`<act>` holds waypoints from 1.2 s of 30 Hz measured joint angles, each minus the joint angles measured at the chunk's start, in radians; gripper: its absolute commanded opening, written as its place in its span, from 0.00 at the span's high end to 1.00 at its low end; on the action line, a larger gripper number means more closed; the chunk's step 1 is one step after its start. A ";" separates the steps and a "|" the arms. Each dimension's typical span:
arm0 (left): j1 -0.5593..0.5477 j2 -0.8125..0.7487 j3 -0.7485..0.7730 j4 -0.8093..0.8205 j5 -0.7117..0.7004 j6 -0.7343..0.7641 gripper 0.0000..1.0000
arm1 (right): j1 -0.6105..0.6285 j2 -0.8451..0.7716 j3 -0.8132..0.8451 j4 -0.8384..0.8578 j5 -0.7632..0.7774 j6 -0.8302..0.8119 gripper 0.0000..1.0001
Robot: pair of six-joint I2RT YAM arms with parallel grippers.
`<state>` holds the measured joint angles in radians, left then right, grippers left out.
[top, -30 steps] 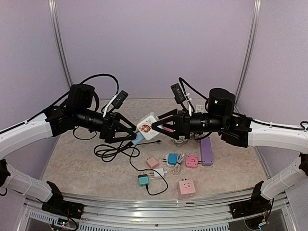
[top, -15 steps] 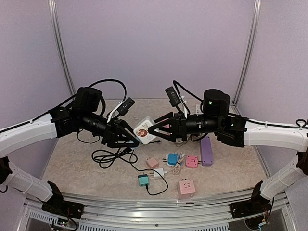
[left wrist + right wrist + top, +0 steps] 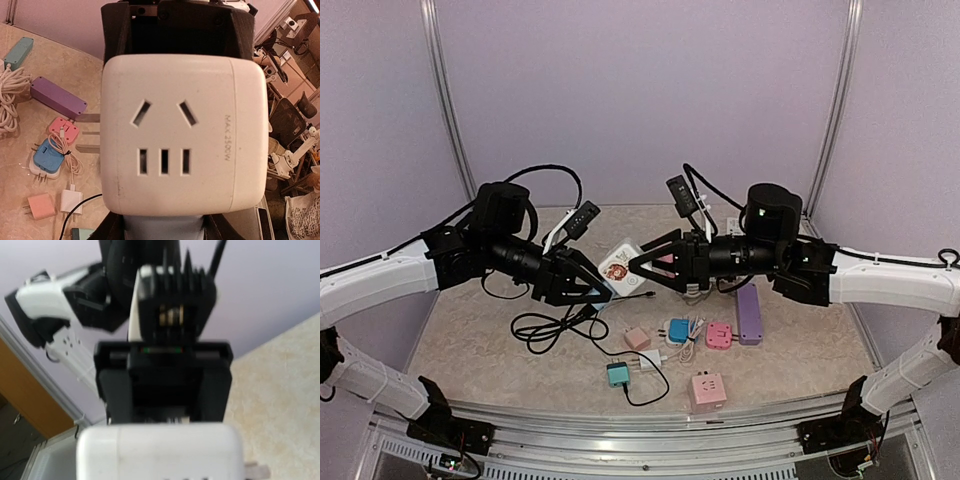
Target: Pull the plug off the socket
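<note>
White socket block (image 3: 620,266) held up in the air, with a blue plug (image 3: 162,229) stuck on it.
The right gripper (image 3: 638,264) has its two fingers part way open and pressed on two sides of the socket block, so it holds the block up above the table (image 3: 800,360). The left gripper (image 3: 597,288) reaches in from the other side. Its fingers are pulled in close on the blue plug, one on each side, touching it. The plug sits right against the block, not pulled out. Shiny pins (image 3: 89,133) stick out of another side of the block. Down on the table lie a purple strip (image 3: 749,314), a pink block (image 3: 708,390) and a black cord (image 3: 545,325).
</note>
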<state>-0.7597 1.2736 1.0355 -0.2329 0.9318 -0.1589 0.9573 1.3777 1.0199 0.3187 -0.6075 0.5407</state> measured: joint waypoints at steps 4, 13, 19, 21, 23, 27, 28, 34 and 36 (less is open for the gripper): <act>-0.031 -0.011 -0.002 0.080 -0.017 -0.067 1.00 | 0.013 -0.020 -0.008 0.048 0.069 0.003 0.05; -0.048 -0.027 -0.001 0.188 -0.031 -0.131 1.00 | 0.050 -0.039 -0.037 0.168 0.190 0.023 0.01; -0.050 -0.027 0.001 0.236 -0.035 -0.137 1.00 | 0.079 -0.023 -0.041 0.229 0.233 0.032 0.02; -0.050 -0.027 0.001 0.252 -0.038 -0.138 1.00 | 0.086 -0.011 -0.041 0.240 0.241 0.037 0.05; -0.050 -0.027 0.001 0.258 -0.044 -0.142 1.00 | 0.087 0.000 -0.041 0.256 0.247 0.048 0.10; -0.049 -0.027 0.001 0.268 -0.057 -0.148 1.00 | 0.089 0.002 -0.041 0.279 0.253 0.059 0.30; -0.049 -0.027 0.001 0.272 -0.060 -0.149 1.00 | 0.091 0.002 -0.041 0.284 0.256 0.066 0.35; -0.048 -0.027 -0.001 0.280 -0.065 -0.151 1.00 | 0.093 0.003 -0.049 0.303 0.274 0.079 0.56; -0.048 -0.027 -0.004 0.279 -0.065 -0.150 1.00 | 0.094 0.003 -0.055 0.308 0.278 0.081 0.56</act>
<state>-0.8078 1.2465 1.0317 0.0463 0.8669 -0.3092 1.0512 1.3804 0.9646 0.6270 -0.3294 0.6220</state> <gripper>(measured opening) 0.436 0.775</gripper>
